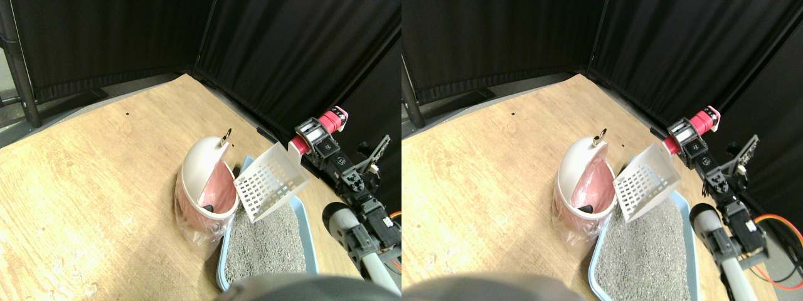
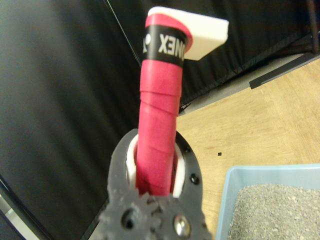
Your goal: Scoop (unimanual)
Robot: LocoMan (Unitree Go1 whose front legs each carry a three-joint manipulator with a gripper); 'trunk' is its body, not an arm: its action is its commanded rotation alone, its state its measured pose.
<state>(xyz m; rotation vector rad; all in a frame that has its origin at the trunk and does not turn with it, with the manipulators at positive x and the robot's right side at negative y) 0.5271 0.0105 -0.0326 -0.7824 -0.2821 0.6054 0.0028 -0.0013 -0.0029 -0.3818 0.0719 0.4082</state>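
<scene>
Hand (image 1: 312, 139) closed around the red-wrapped handle (image 2: 159, 115) of the white slotted scoop (image 1: 271, 180), tilted beside the bin (image 1: 204, 182); just above the litter (image 1: 266, 241) in the blue tray (image 1: 305, 216).

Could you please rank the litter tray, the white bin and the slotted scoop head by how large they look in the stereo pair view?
1. Litter tray, though partly cut off below.
2. White bin.
3. Slotted scoop head; it is raised and not far behind the bin in apparent size, so this ranking is unsure.
</scene>
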